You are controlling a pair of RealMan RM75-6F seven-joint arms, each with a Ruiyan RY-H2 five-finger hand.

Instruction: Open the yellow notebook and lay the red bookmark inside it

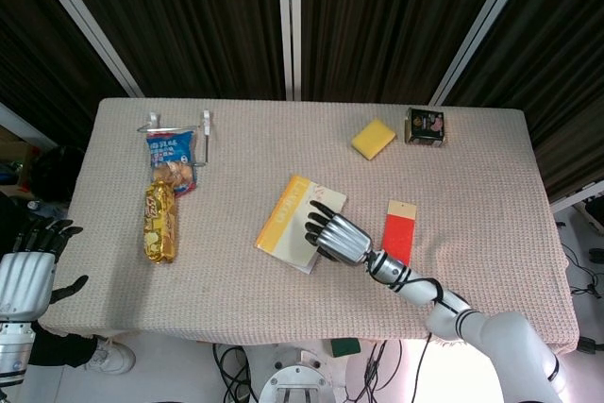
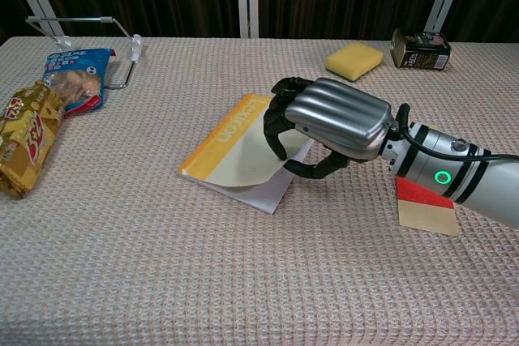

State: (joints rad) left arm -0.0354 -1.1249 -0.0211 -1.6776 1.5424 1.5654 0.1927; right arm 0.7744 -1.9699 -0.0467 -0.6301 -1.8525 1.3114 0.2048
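Yellow-spined notebook (image 1: 294, 219) with the pale cover sits mid-table, skewed, its long axis running from near-left to far-right, spine on the left side, loose page edges on the right.

Far left first: the left hand (image 1: 26, 276) hangs off the table's near-left corner, holding nothing, fingers a little apart, well away from everything. It's no factor here. On the table's left side lie a gold snack packet (image 2: 24, 145), a blue snack bag (image 2: 75, 77) and a wire stand (image 2: 81, 30), all well apart from the notebook.

Now the middle. The right hand (image 2: 324, 123) is on the notebook's right half, dark fingers (image 2: 277, 123) curled down over the cover, thumb tucked low at the near edge. The cover's near-right corner curls up off the white pages. Looks like the opening step is under way, though whether the thumb is really under the cover I can't tell; the metal back of the hand hides the contact.

So the key relation: the free edge lies right at those fingers, the spine beyond them to the left, so the cover should swing leftward.

Right of the hand, the red bookmark (image 1: 398, 230) with its tan end lies flat, just beside the wrist, partly hidden by the forearm in the chest view. Far right: a yellow sponge (image 2: 354, 60) and a small tin (image 2: 420, 49).
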